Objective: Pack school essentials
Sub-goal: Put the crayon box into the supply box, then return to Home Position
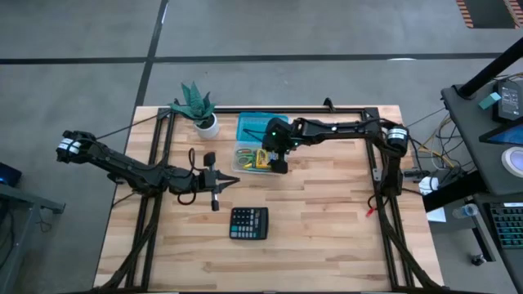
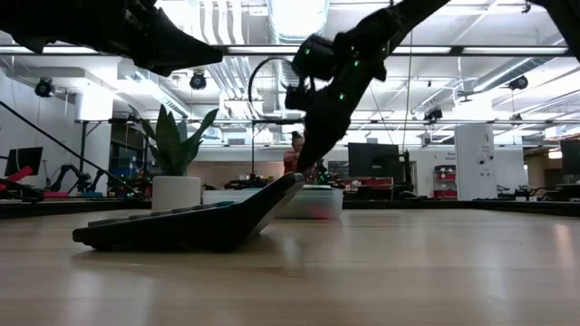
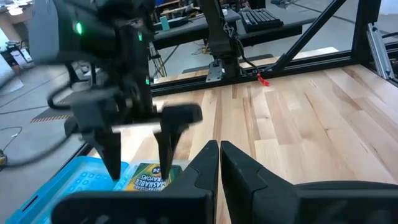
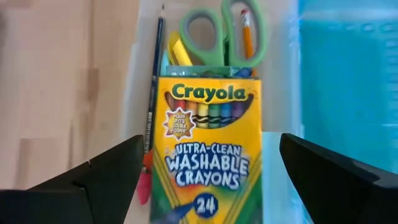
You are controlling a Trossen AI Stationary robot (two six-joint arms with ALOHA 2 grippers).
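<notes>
Crayons come first: a yellow cardboard crayon box (image 4: 208,146) lies flat in a clear plastic case (image 1: 245,149) at the back middle of the light wooden counter (image 1: 327,220). Packed with it are green-handled scissors (image 4: 222,34), a dark blue pencil with a pink eraser tip (image 4: 151,106) and an orange pencil (image 4: 247,31). A light-blue lid or pad (image 4: 345,74) lies just beside the case.

Nearest the low camera, a black calculator (image 1: 248,222) sits on the front middle of the counter, well apart from the case and not yet packed.

Left of centre, the left end effector (image 1: 231,181) hangs between calculator and case, its fingers pressed together on nothing.

Farther back, the right end effector (image 1: 279,166) hovers directly over the crayon box, its fingers (image 4: 106,177) spread wide on either side of the box without touching it. Judging by this, the step in hand is the placing of the crayons: the box looks released and seated in the case.

Next, the right arm would need to lift straight up, clear of the case, without dragging the box or catching the scissor handles. The calculator looks like the likely remaining item, if it belongs in the pack; the left arm is nearer to it.

At the back left stands a small green plant in a white pot (image 1: 201,113), apart from the work.
</notes>
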